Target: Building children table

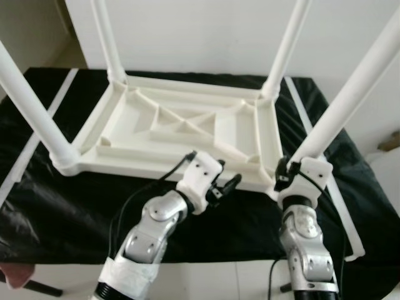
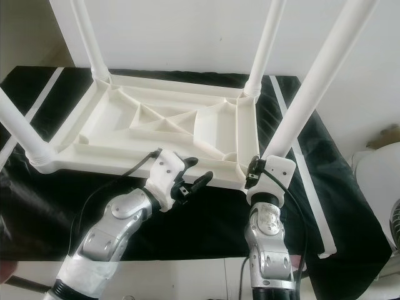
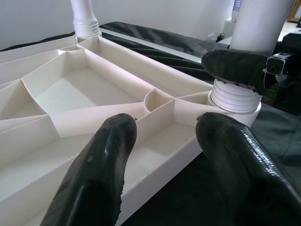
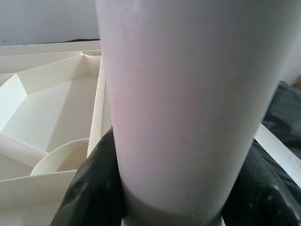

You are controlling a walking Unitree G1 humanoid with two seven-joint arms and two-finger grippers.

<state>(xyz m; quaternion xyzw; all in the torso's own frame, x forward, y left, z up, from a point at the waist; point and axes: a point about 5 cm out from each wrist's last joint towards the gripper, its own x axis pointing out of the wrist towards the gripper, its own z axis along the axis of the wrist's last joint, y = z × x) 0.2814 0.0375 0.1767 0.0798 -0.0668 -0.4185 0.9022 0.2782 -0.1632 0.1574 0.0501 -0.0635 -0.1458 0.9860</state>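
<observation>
Two claws at tabletop [image 1: 175, 134] near edge: right claw [image 4: 160, 188] grips leg [image 1: 350, 94].

Bright, even daylight, w/ the white wall [image 1: 206, 31] at 12 o'clock nearly blown out. Black cloth [image 1: 75, 212] shows soft sheen (no hard shadows). Head views slightly soft; near leg [image 4: 188, 94] fills the right wrist view, blurred, washed out.
</observation>
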